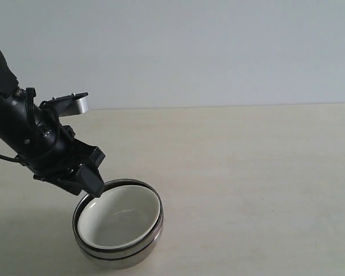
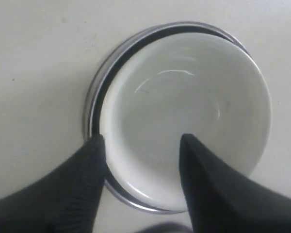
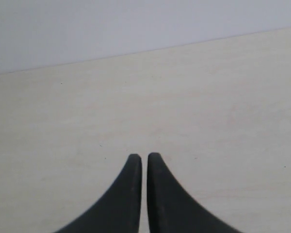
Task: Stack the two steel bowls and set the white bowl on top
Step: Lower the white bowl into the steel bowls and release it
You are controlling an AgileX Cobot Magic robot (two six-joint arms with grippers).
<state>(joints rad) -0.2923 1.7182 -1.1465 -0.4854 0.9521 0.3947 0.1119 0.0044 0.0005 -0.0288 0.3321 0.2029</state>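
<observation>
The two steel bowls (image 1: 126,254) sit nested one inside the other on the table, near the lower left of the exterior view. The white bowl (image 1: 119,221) rests inside them, upright and empty. In the left wrist view the white bowl (image 2: 184,107) fills the steel rim (image 2: 93,109). My left gripper (image 2: 143,141) is open and straddles the near rims: one finger (image 2: 87,170) is outside the steel rim, the other (image 2: 203,174) is over the white bowl's inside. Neither finger visibly presses on a bowl. My right gripper (image 3: 144,156) is shut on nothing above bare table, outside the exterior view.
The pale wooden table (image 1: 247,172) stretches right and back from the bowl stack, ending at a plain light wall (image 1: 218,52). The left arm (image 1: 29,132) slants in from the left edge.
</observation>
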